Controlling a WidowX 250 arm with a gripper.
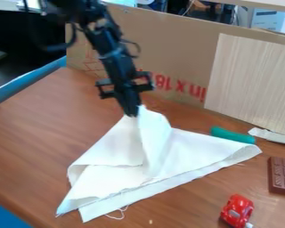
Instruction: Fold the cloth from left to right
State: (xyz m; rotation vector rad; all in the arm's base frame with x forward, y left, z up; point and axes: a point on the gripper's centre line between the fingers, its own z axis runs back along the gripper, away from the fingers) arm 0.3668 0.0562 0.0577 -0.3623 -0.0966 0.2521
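A blk. robot arm (112,51), slim w/ boxy segments, was seen w/ a dark cable (57,47) looped out one side & a thinner one (135,48) bowed off the other. Greyish patches marked an upper jt. (101,27); the matte-blk. gripper (132,113) had a wide crosspc. (126,85) w/ squared, bracket-like ends & a narrow tip.

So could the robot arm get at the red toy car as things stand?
Probably not straight away: the gripper appears to hold the cloth, though nothing covers the red toy car.
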